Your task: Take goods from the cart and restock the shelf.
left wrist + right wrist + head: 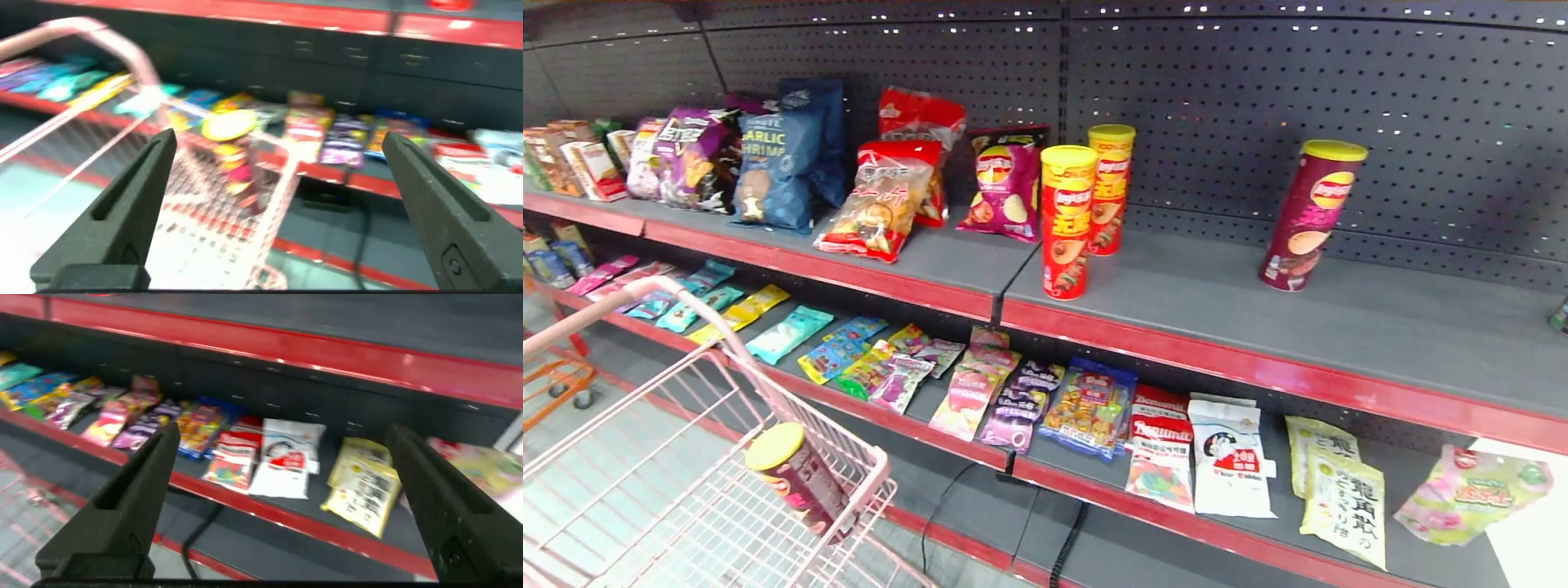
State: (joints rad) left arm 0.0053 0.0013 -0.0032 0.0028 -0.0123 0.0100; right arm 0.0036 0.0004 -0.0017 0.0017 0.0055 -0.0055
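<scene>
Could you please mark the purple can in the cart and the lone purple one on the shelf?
Leaning purple yellow-lidded can (800,479), head view, on its side wall.
Upright purple yellow-lidded can (1307,220), head view, on its mid-body.

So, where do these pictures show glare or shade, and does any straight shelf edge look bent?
Head view: bright dots shine through the pegboard; a pale glare streak lies on the upper shelf's red edge, which looks slightly bowed, perhaps from a wide lens; the lower shelf is shaded at its back. Right wrist view: white glare runs along the same edge.
</scene>
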